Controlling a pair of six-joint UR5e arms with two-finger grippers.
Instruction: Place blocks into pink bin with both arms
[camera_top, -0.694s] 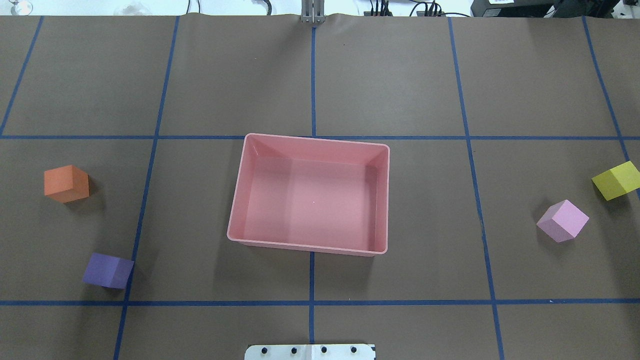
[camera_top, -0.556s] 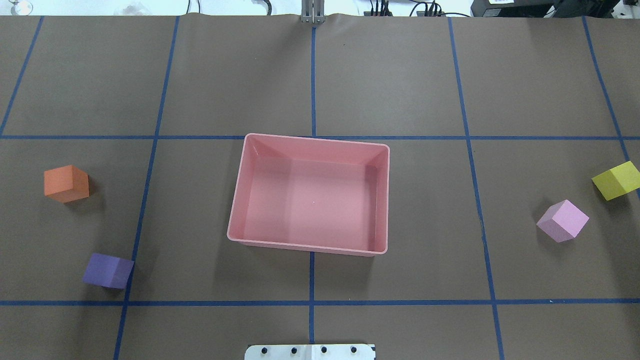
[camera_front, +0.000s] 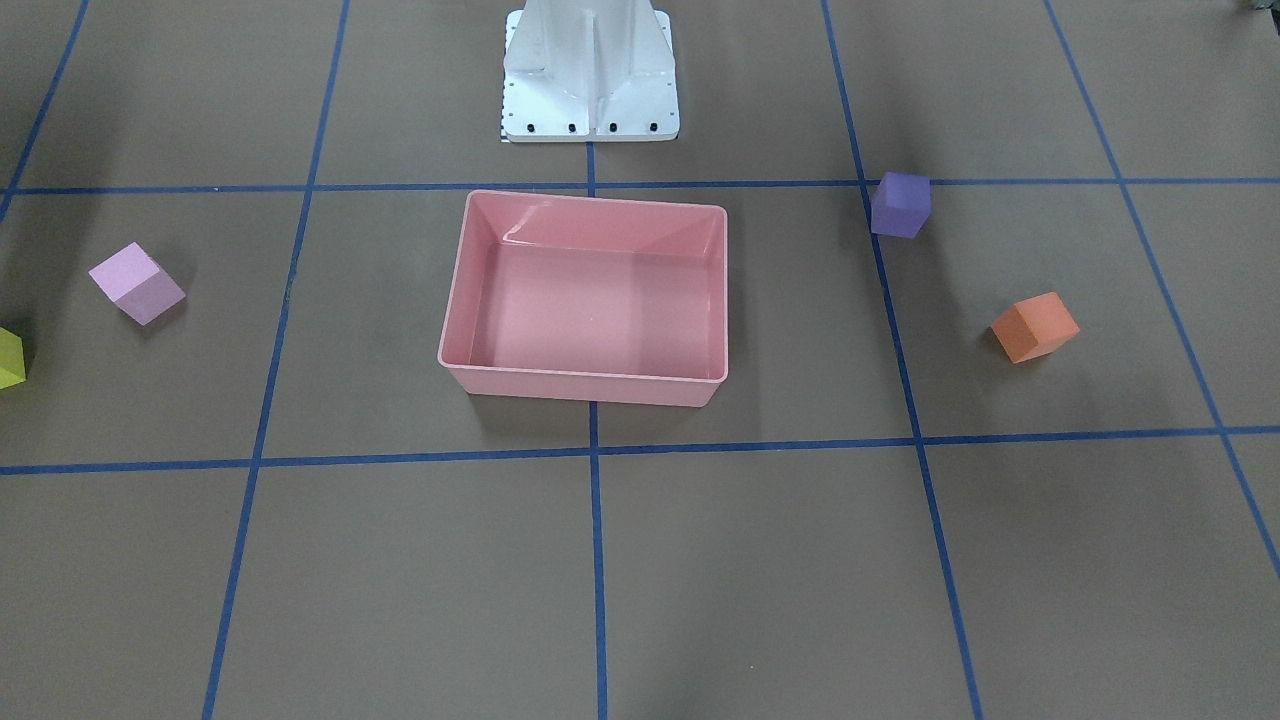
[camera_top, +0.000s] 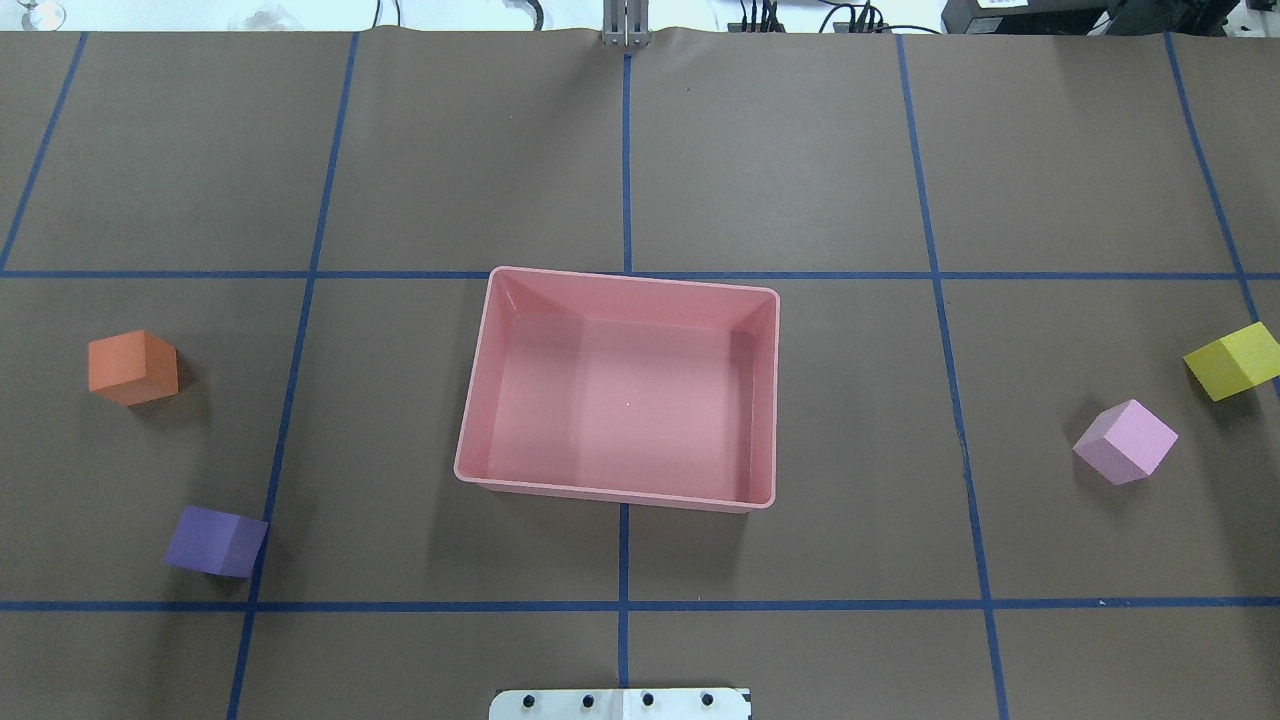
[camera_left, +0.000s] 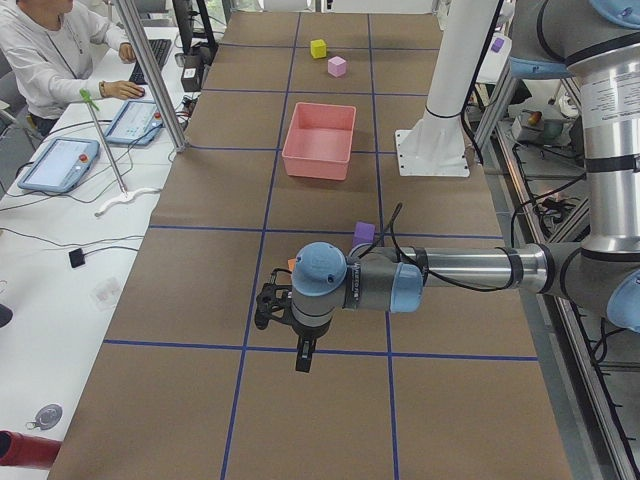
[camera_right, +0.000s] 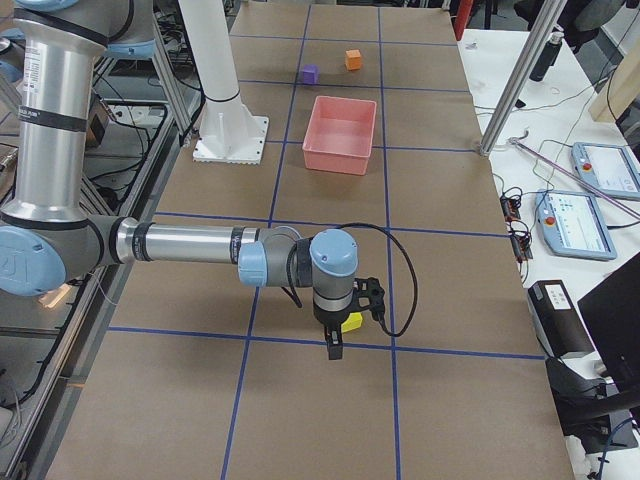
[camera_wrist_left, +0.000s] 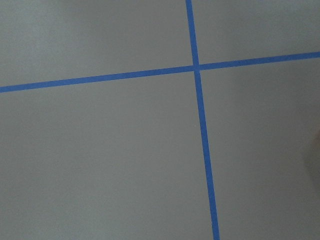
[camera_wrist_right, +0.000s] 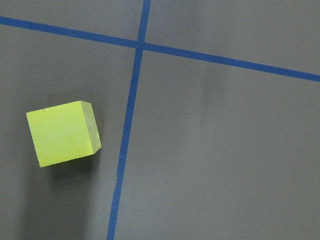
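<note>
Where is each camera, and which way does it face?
Front-facing: across the table, facing the white base, above the pink bin; no arms.
Overhead: behind the robot, looking forward over the bin; base's edge only.
Left side: table's left end; left arm near, left gripper pointing down.
Right side: right end; right arm near, right gripper by yellow block.
Left wrist: down on blue tape; no fingers.
Right wrist: down on the yellow block, shared with right side.

bin (camera_top: 475, 400) salmon-pink | orange cube (camera_top: 132, 367) | purple cube (camera_top: 215, 541) | yellow cube (camera_top: 1233, 360) | pale-pink cube (camera_top: 1126, 441) | table (camera_top: 800, 150) brown, blue grid, likely tape
</note>
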